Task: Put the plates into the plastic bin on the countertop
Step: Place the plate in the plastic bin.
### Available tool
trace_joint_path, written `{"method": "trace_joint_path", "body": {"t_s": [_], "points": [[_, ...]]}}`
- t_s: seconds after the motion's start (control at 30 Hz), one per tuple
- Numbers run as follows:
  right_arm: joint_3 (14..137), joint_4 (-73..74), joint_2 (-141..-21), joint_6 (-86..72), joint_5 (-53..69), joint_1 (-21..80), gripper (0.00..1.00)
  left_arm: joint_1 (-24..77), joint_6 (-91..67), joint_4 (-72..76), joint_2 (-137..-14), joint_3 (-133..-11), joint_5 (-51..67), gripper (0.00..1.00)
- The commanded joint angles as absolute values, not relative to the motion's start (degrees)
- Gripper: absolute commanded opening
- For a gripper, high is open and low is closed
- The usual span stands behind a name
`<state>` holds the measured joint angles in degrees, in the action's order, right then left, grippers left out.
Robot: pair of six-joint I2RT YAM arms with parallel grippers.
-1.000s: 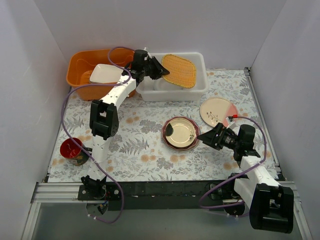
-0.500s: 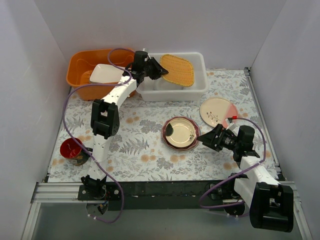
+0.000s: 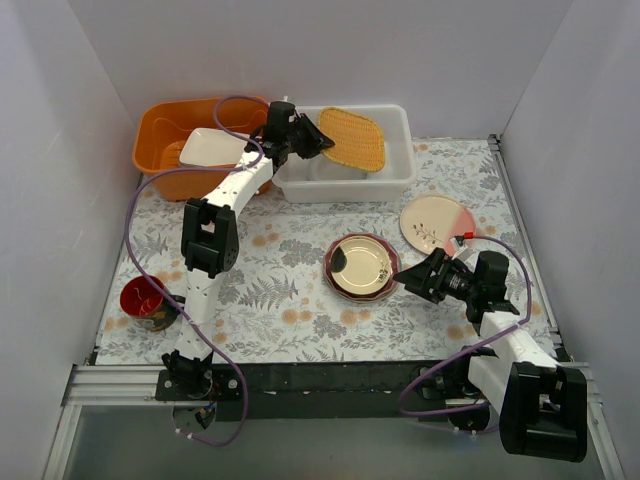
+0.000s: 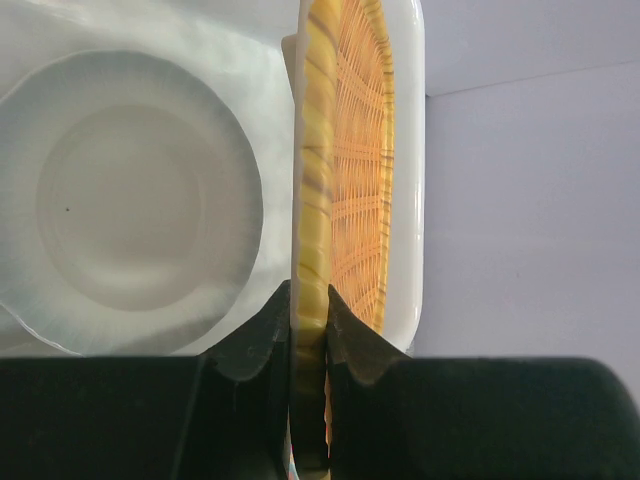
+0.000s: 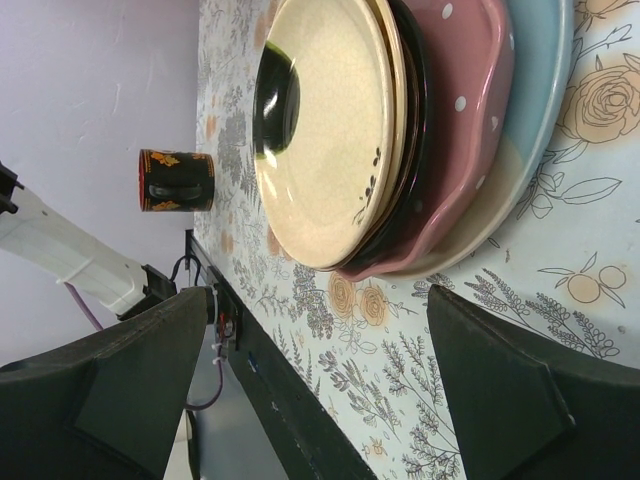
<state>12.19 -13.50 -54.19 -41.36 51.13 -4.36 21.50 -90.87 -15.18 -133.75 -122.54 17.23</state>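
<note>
The left hand (image 4: 308,300) pinches the orange woven plate (image 4: 352,170) edge-on over the bin (image 4: 407,150).

Left arm (image 3: 208,238) stretched far forward, elbow raised. Left claw (image 3: 312,141) pinched narrow on edge of orange woven plate (image 3: 356,140). Right arm (image 3: 503,338) low, pointing left. Right claw (image 3: 411,279) jaws spread wide, gripping nothing.

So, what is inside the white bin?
A pale round plate lies in the bin. The orange plate, pinched by the left end effector, hides the floor under it.
</note>
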Motion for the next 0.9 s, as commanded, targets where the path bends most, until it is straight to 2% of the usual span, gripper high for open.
{"method": "trace_joint_path", "body": {"t_s": [0.0,0.87], "points": [[11.6,-15.91,-54.84,-40.43,51.94,-4.04,0.98,21.18,-90.27,-12.92,-133.15,-125.42,16.79,0.0],[10.9,-16.61,-56.16,-40.25,51.68,-4.04,0.98,23.47,-84.99,-19.33,-137.37,-126.83,9.23,0.0]]}}
